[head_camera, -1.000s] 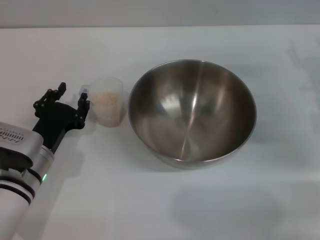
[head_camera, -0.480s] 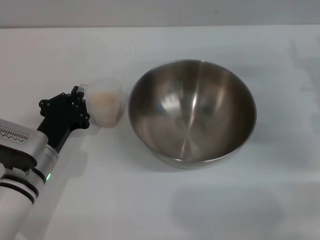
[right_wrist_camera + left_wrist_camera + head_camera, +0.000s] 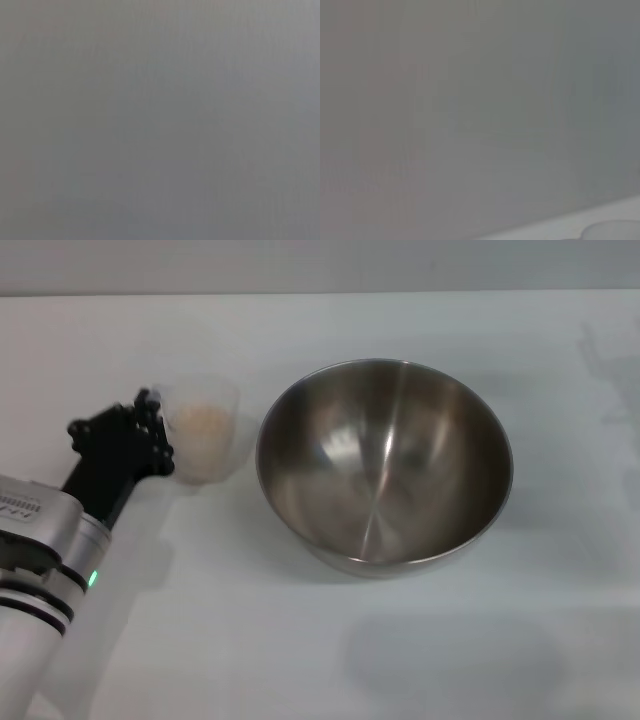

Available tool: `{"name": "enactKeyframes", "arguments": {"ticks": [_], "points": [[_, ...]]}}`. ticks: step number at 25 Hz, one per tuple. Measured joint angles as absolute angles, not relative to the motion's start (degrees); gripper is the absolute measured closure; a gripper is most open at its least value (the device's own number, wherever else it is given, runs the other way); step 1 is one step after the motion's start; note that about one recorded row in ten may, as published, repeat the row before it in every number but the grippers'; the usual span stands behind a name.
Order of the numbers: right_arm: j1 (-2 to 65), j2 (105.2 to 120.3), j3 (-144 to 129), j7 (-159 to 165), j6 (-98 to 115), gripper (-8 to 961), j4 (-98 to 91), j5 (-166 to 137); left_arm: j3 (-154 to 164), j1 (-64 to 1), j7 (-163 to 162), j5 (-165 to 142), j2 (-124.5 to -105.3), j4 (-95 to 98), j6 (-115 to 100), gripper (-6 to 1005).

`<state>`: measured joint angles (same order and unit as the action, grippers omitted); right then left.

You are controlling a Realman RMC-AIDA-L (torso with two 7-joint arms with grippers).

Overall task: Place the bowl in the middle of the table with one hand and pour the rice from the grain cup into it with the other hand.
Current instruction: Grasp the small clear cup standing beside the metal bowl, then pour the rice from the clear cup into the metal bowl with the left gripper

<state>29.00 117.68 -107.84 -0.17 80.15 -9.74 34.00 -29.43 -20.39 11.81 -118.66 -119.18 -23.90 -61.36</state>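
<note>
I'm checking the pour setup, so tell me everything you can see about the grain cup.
The grain cup is a small, translucent, frosted plastic cup, much smaller than the bowl to its right, from which a narrow gap separates it. It stands roughly upright and holds pale beige rice to well below the rim. The left gripper is closed on its left side. Whether its base rests on the table cannot be told.

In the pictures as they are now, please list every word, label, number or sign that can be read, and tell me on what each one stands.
No text can be read in full.
Left arm: a small dark printed marking on the silver casing, too small and blurred to read.
Left arm, lower: a small green light, a sign only, no letters.
Grain cup: no readable scale marks or label.
Bowl: plain steel, no marking.
Table: no print.
Both wrist views: nothing to read.
</note>
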Motion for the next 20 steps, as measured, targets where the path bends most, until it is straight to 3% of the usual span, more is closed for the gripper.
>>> {"name": "enactKeyframes", "arguments": {"ticks": [8,20], "points": [[29.31,117.67,-107.84,-0.18,80.18,219,-9.73,34.02,-29.87,-23.03,23.12,-119.17,-119.07,-23.82,-74.62,971],[29.6,117.6,-107.84,-0.18,79.81,220,-9.92,34.02,-20.74,-27.57,72.31,-119.27,-119.16,-30.02,-76.57,973]]}}
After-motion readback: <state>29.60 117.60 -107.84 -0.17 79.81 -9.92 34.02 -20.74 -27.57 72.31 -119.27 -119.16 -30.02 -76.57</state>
